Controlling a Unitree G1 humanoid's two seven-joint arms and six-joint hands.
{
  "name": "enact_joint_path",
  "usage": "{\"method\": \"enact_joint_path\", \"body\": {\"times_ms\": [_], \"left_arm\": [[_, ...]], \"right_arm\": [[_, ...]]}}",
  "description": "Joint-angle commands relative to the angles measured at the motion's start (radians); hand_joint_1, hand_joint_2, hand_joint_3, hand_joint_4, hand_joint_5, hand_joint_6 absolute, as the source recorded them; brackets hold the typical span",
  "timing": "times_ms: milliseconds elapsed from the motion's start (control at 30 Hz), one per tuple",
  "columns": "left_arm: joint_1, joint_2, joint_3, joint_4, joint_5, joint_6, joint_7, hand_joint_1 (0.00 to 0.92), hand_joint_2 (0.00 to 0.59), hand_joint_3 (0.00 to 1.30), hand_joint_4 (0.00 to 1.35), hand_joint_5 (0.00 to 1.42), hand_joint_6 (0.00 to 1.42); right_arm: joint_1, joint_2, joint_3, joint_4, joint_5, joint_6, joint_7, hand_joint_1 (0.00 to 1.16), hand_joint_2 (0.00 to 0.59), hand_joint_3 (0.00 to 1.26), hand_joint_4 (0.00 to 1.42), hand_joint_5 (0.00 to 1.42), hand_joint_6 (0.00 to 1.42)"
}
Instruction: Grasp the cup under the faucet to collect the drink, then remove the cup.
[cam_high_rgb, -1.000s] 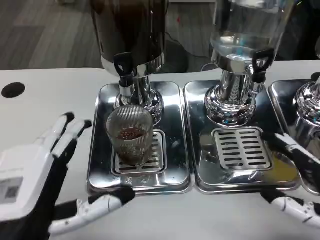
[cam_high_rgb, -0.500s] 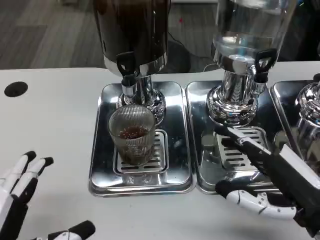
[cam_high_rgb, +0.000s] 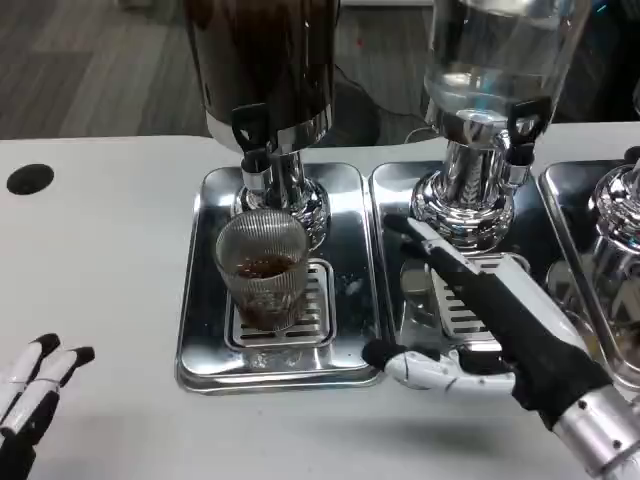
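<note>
Two hands low on white desk (cam_high_rgb: 100, 260): left hand (cam_high_rgb: 30, 395) at near edge, fingers apart, empty; right hand (cam_high_rgb: 480, 335) over middle tray (cam_high_rgb: 395, 200), fingers spread, reaching leftward, holding nothing. Beyond, ribbed cup (cam_high_rgb: 262, 270) with dark drink, on left tray's grate (cam_high_rgb: 318, 300), beneath faucet (cam_high_rgb: 250, 135). Probably removal step: closing around cup next.

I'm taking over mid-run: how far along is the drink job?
Done: the cup sits under the dark dispenser's faucet with brown drink in it. In hand: the right hand is open over the neighbouring tray, fingers toward the cup, not touching. The left hand waits, open. Left: grasp the cup and remove it.
</note>
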Motion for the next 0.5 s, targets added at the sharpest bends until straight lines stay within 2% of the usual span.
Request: {"method": "enact_joint_path", "body": {"times_ms": [33,500], "left_arm": [[0.019,-0.01,0.011,-0.004,-0.021,-0.026,0.001,0.0,0.028,0.14,0.0,0.1,0.41],[0.089,-0.051,-0.001,-0.036,0.006,-0.059,-0.002,0.0,0.036,0.14,0.01,0.11,0.43]], "right_arm": [[-0.053,0.014,0.008,0.044,-0.016,0.02,-0.022,0.61,0.127,0.06,0.01,0.07,0.03],[-0.211,0.095,0.054,0.217,-0.087,0.043,-0.121,0.63,0.104,0.07,0.04,0.08,0.03]]}}
